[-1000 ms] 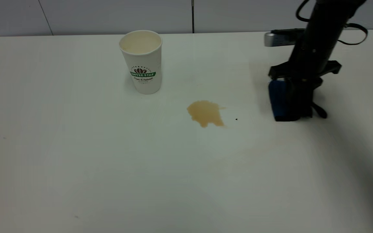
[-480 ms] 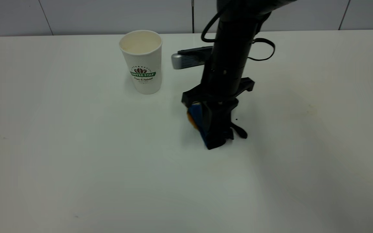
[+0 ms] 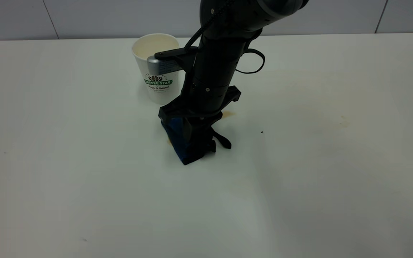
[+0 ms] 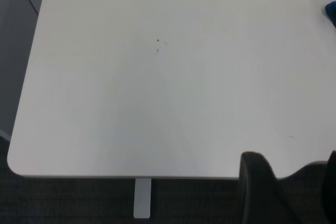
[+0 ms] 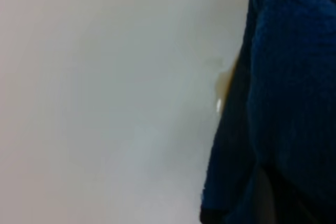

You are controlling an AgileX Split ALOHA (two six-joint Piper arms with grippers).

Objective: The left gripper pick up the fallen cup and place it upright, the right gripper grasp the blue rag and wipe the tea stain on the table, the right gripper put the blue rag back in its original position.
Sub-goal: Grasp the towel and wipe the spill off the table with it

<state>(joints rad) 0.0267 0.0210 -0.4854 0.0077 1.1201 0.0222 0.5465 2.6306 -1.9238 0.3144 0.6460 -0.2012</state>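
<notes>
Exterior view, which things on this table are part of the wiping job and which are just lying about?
Part of the job:
- right hand, shut on the blue rag, pressing it to the table
- tea stain, a small trace showing
- cup, upright

Lying about:
- black speck
- faint yellowish smears

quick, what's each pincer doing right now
Left pincer: parked off the table edge, holding nothing; half open.
Right pincer: closed on the blue rag.
</notes>
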